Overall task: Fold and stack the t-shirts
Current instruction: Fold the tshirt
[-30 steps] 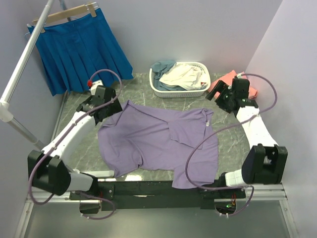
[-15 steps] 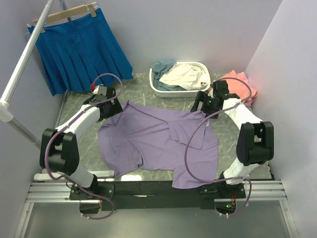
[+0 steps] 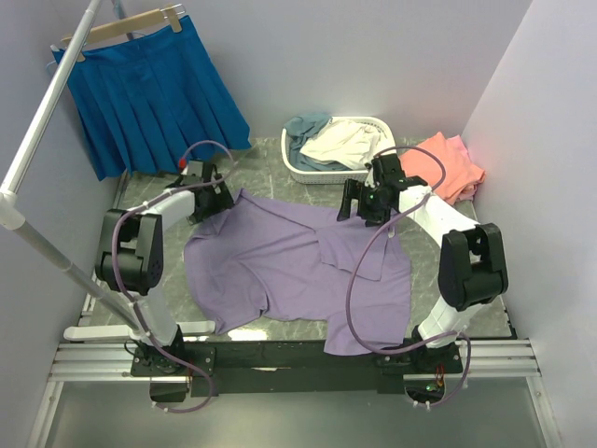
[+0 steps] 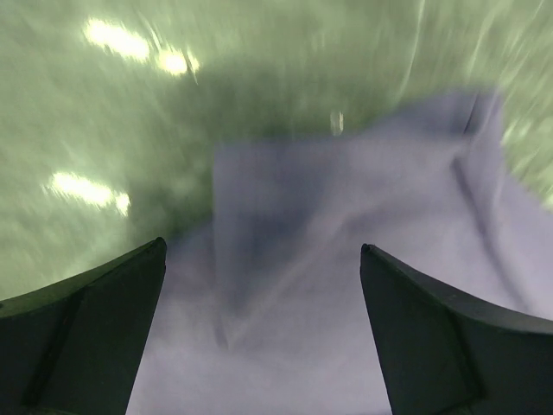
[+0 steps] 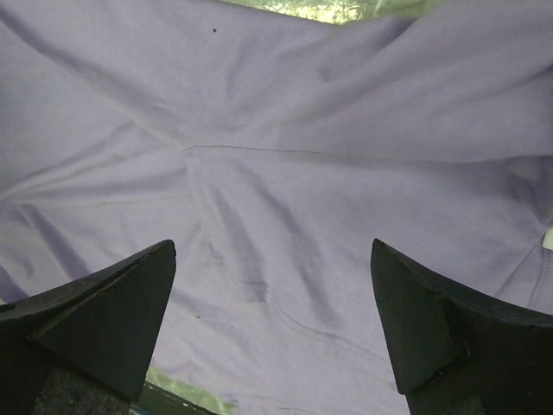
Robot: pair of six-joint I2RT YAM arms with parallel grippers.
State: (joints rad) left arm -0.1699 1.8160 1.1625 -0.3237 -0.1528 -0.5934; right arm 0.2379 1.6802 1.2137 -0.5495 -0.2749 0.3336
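Scanning for lettering: nothing readable anywhere. Just a small white tag (image 3: 393, 228) at the neck of the lavender t-shirt (image 3: 280, 266), far too tiny to make out. Barely a sliver of it at the right wrist view's edge.

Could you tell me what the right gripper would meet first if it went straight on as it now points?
Probably the lavender t-shirt, which fills the view ahead of the open right gripper; how far off is unclear.

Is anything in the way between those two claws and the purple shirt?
Nothing visible. The left gripper and right gripper, both open, hang over the far edge of the purple shirt, nothing between. The basket and pink shirts lie farther back, clear of both.
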